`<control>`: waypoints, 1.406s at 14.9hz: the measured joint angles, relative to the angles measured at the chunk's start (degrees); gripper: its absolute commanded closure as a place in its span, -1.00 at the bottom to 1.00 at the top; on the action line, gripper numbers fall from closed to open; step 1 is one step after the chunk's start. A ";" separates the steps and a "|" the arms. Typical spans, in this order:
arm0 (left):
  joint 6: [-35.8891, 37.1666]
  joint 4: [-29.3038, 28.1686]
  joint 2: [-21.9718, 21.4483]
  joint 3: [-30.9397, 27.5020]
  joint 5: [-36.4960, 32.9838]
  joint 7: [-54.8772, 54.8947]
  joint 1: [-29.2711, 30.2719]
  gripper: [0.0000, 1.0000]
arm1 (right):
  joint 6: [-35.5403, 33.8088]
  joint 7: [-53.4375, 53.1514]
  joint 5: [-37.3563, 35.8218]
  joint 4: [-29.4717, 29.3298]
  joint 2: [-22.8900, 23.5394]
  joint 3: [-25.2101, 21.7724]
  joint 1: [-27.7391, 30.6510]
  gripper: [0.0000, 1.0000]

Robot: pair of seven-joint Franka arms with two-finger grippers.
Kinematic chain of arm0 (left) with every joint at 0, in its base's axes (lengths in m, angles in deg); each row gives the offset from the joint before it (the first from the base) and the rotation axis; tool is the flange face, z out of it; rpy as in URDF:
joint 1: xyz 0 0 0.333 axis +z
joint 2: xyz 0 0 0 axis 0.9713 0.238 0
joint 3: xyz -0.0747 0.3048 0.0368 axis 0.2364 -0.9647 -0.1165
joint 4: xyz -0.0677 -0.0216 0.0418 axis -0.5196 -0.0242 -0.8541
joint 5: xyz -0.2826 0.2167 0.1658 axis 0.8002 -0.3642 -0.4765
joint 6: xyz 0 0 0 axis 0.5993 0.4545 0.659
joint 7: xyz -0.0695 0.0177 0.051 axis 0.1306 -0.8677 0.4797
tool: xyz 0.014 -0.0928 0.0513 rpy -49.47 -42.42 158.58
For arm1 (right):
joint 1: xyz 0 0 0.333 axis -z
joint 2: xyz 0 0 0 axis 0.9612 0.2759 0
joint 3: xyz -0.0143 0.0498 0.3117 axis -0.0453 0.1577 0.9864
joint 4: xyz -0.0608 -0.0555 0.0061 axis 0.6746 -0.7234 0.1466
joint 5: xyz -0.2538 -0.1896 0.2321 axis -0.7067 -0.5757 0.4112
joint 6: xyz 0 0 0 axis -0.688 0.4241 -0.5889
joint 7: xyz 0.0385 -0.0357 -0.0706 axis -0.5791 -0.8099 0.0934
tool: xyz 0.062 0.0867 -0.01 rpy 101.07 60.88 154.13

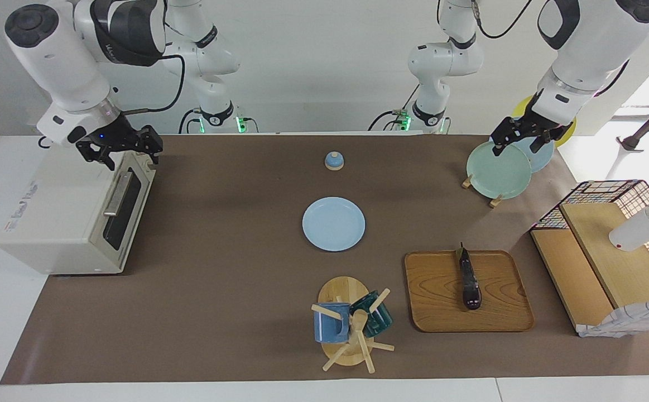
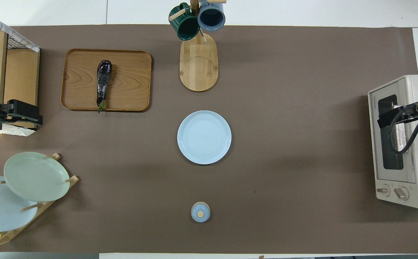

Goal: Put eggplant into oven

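One eggplant point(image 1: 468, 279) lies on one wooden tray point(image 1: 441, 312), lower right; one oven point(image 1: 62, 223) at left. Two pincers hover: left pincer point(image 1: 519, 139) open, empty; right pincer point(image 1: 123, 149) open, empty.

The table point(image 1: 218, 312), covered in brown paper, carried an oven point(image 1: 62, 223) under the right hand point(image 1: 120, 149) and a plate rack point(image 1: 494, 198) near the left hand point(image 1: 519, 142). A wire basket point(image 1: 609, 245) sat just beside the left hand's end. Between the hands lay a blue plate point(image 1: 333, 224), a small lid point(image 1: 333, 161), a wooden tray point(image 1: 436, 296) and a mug stand point(image 1: 342, 293).
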 measured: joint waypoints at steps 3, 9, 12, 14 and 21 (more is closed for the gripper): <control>0.00 0.00 0.00 0.01 0.00 0.11 -0.07 -1.00 | 0.00 0.00 0.00 0.00 0.00 0.00 0.00 -1.00; -0.56 0.01 0.00 0.01 0.07 0.10 -0.07 -1.00 | 0.00 0.00 0.00 0.00 0.00 0.00 0.00 -1.00; -1.50 -0.05 0.00 0.01 0.36 0.10 -0.11 -1.00 | 0.00 0.00 0.00 0.00 0.00 -0.03 0.02 -1.00; -3.06 -0.19 0.09 0.04 0.45 0.10 -0.23 -1.00 | 0.16 0.00 0.00 0.07 0.00 -0.07 0.07 0.25; -10.70 -0.70 7.86 0.17 1.83 0.11 -0.68 -1.00 | 6.75 2.60 -0.01 4.13 -0.63 -0.55 1.65 1.00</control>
